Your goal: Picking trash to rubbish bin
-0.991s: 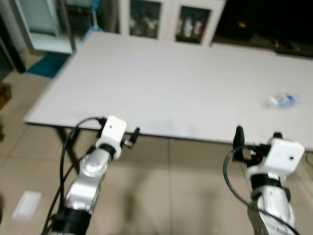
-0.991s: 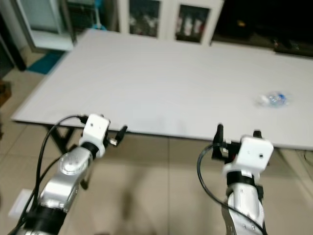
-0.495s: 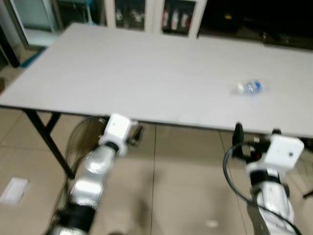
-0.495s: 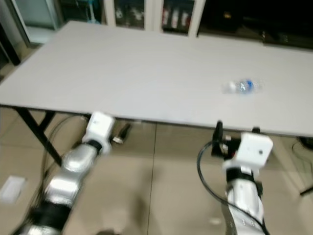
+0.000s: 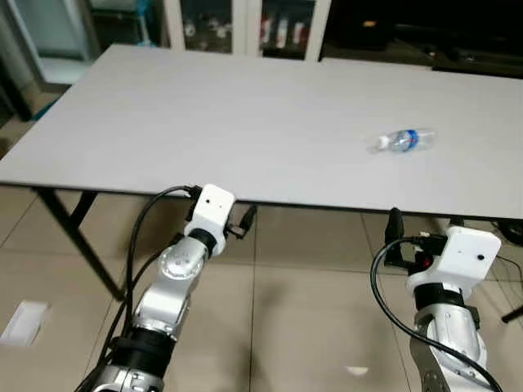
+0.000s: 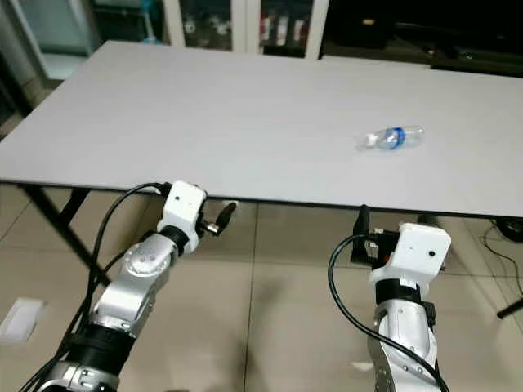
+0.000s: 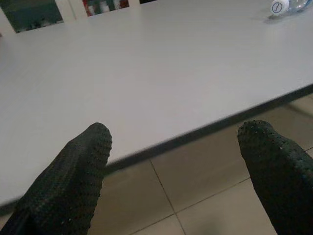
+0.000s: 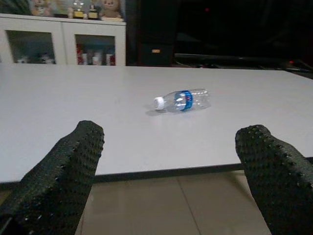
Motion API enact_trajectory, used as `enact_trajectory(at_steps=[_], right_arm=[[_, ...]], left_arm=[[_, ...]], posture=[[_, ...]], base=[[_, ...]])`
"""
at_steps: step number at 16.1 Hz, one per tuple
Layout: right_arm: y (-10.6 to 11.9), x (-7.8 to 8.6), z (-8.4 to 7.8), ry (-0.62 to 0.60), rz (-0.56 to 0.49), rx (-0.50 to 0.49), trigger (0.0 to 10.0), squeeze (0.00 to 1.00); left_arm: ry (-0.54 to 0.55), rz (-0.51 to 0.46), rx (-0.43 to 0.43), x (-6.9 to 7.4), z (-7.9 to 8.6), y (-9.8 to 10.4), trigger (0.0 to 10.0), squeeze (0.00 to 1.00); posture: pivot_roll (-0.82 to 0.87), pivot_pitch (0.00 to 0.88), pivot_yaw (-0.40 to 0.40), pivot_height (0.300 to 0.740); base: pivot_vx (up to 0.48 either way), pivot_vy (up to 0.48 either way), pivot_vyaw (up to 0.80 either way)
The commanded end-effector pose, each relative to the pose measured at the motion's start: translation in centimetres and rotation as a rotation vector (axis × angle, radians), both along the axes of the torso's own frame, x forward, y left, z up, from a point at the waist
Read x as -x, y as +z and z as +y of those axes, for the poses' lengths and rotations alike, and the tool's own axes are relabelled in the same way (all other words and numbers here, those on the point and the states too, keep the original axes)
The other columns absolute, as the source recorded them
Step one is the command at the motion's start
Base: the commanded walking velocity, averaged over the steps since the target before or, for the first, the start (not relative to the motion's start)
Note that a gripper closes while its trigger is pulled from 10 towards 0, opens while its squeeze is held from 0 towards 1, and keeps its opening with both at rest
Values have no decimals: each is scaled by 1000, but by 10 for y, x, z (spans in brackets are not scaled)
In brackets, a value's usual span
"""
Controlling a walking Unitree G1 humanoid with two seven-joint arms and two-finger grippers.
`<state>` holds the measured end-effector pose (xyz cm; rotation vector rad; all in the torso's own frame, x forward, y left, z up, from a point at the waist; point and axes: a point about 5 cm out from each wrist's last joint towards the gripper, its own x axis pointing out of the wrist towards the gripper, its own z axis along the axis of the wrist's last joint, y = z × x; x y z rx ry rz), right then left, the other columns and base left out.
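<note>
A clear plastic bottle [image 8: 182, 100] lies on its side on the white surface [image 5: 204, 122], well in from the near edge. The right tool [image 8: 171, 181], fingers spread, faces it from in front of that edge; the left tool [image 7: 181, 171], also spread, waits alongside.

Even indoor light on a pale table [image 5: 245, 114], dark background beyond, sharp frames, little blur.

Clear capped bottle [image 5: 403, 140], lying on table

A broad white table [image 5: 204, 114] carries one thing — a clear plastic bottle [image 5: 402, 140] lying on its side.
</note>
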<state>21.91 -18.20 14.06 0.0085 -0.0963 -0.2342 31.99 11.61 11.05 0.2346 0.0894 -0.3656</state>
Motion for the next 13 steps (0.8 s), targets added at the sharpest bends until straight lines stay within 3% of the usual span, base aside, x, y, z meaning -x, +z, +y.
enact_trajectory(at_steps=[1, 13], right_arm=[[1, 0, -2, -6, 1, -6, 10000, 0], [-7, -8, -10, -58, 49, -101, 10000, 0]], left_arm=[[-18, -8, 6, -3, -4, 3, 10000, 0], [-44, -5, 3, -1, -11, 2, 10000, 0]], posture=[[167, 75, -56, 740], [163, 76, -49, 740]], base=[[469, 0, 0], [471, 0, 0]])
